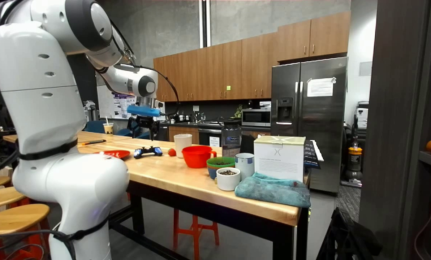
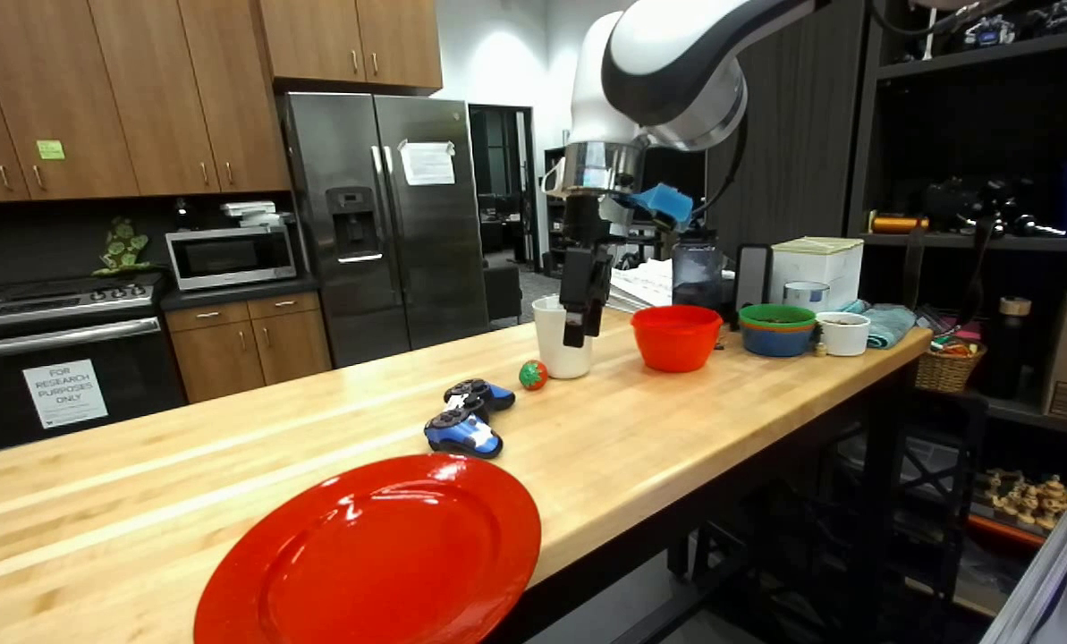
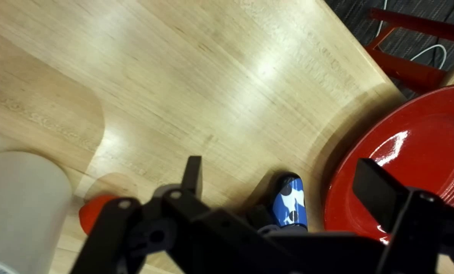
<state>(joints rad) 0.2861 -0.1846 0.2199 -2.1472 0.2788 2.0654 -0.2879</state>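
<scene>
Hanging over the wooden table (image 2: 229,447), the gripper (image 3: 282,177) has its two fingers (image 3: 193,177) spread wide apart and has hold of nothing. Nearest to it is the game controller (image 1: 147,152), which in an exterior view lies flat on the wood close to six o'clock from the fingertips, with a gap between. In the wrist view one blue-and-white handle (image 3: 290,203) of it shows between the fingers, and the black links of the gripper cover the rest. By that view's clock, read from midway between the fingers, the red plate (image 3: 432,140) sits at three o'clock, one finger cutting across it; the strawberry (image 3: 92,212) lies toward nine o'clock, partly hidden, and the white cup (image 3: 21,205) stands farther out the same way. In an exterior view the red bowl (image 2: 676,342) rests at three o'clock from the fingertips, and farther along that line come a stack of bowls (image 2: 776,336), green at the top and blue at the bottom, and a small white pot (image 2: 843,338) just beside it. In an exterior view the teal cloth (image 1: 273,190) lies at about four o'clock from the gripper, well apart from it, in front of a white box (image 1: 278,160).
</scene>
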